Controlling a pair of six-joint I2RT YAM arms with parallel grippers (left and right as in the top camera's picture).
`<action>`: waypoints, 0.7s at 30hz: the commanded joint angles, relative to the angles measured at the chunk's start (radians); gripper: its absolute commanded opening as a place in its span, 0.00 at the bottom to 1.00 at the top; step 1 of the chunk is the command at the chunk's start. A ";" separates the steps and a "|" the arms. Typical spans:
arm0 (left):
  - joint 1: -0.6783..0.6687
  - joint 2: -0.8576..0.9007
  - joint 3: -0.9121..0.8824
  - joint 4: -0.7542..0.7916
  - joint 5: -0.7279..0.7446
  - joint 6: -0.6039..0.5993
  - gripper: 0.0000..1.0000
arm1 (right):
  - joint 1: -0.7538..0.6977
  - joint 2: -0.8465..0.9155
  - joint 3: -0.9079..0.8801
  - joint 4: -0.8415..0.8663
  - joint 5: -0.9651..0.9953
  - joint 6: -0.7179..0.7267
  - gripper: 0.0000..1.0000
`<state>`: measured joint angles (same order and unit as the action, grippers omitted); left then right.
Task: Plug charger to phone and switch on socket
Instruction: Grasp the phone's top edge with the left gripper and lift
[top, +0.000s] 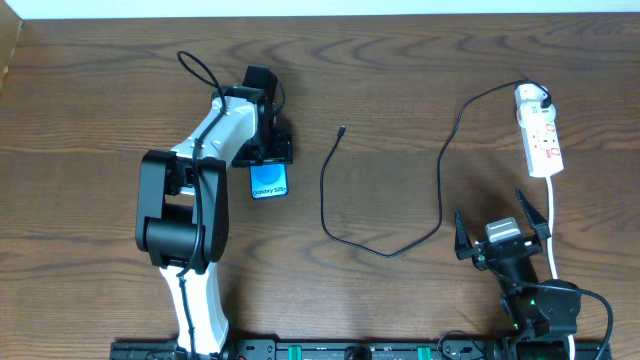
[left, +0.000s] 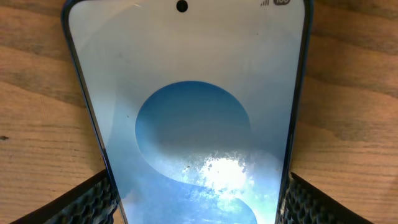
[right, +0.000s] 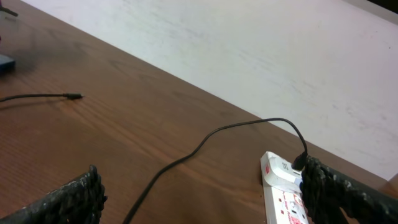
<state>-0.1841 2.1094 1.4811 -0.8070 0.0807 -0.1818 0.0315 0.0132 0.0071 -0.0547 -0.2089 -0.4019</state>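
The phone (top: 269, 182) lies flat on the wooden table with its blue screen up. It fills the left wrist view (left: 193, 112). My left gripper (top: 266, 150) (left: 198, 202) straddles its middle, with both padded fingers against its side edges. The charger cable (top: 385, 250) lies in a loose loop mid-table, its small tip (top: 343, 128) free to the right of the phone. Its black plug (top: 543, 102) sits in the socket (top: 541, 140) at the far right. My right gripper (top: 500, 232) (right: 199, 202) is open and empty, near the front edge below the socket (right: 283, 190).
The socket's thick white cord (top: 553, 225) runs down the right side past my right gripper. A white wall strip borders the far edge of the table. The cable tip (right: 74, 96) and cable (right: 205, 143) show in the right wrist view.
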 joint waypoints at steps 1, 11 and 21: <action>0.000 -0.011 -0.005 -0.004 0.043 -0.046 0.76 | 0.010 0.000 -0.001 -0.004 0.000 0.012 0.99; 0.000 -0.011 -0.005 0.013 0.043 -0.079 0.77 | 0.010 0.000 -0.001 -0.004 0.000 0.012 0.99; 0.000 -0.019 -0.004 0.015 0.092 -0.120 0.77 | 0.010 0.000 -0.001 -0.004 0.000 0.012 0.99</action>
<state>-0.1841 2.1056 1.4811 -0.7929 0.1070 -0.2829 0.0315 0.0132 0.0071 -0.0547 -0.2089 -0.4019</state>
